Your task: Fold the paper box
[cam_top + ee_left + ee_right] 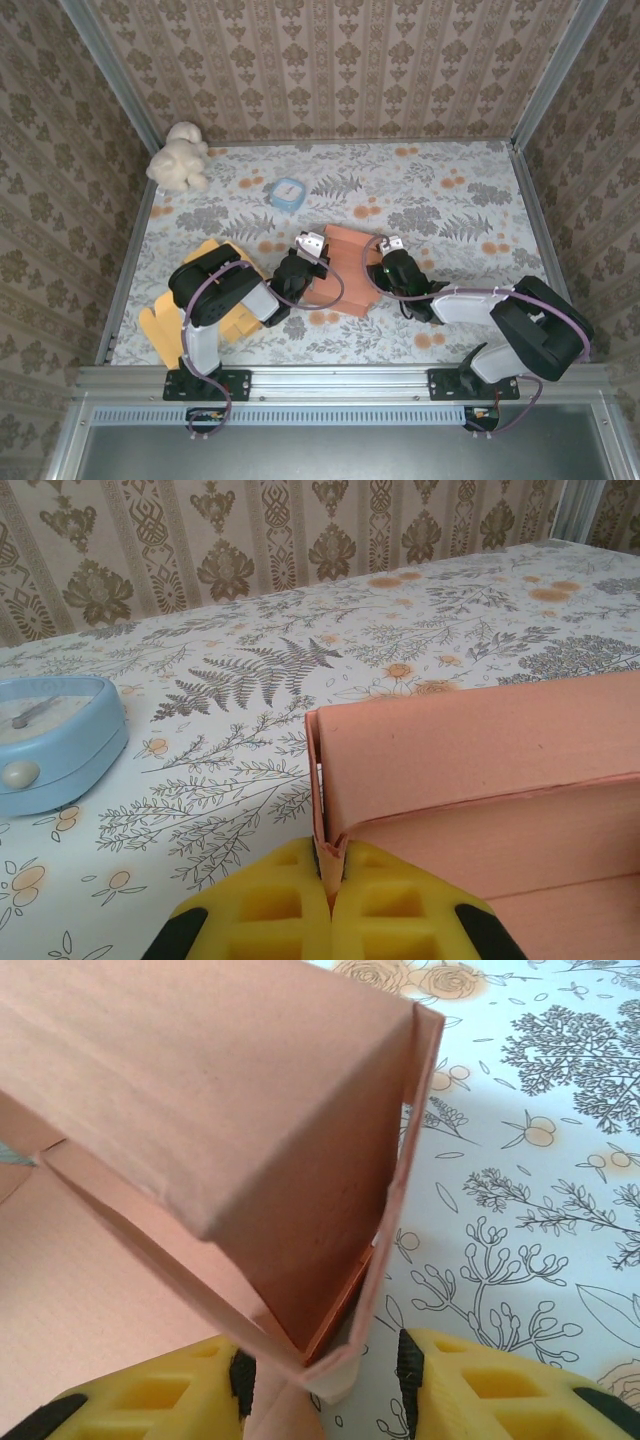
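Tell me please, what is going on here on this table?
Two robot arms are folding an orange paper box in the middle of the table. The left gripper is shut on one corner of a raised box wall. The right gripper stands around the wall at the opposite end, jaws open, with a small gap showing beside one finger. The box is only partly folded.

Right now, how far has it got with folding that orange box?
Roughly midway. Done: a long wall of the paper box stands upright, folded double. In hand: the left gripper pinches one end of that wall, and the right gripper straddles the other end, jaws open. Left: that end flap looks loose and untucked, so the box seems unfinished.
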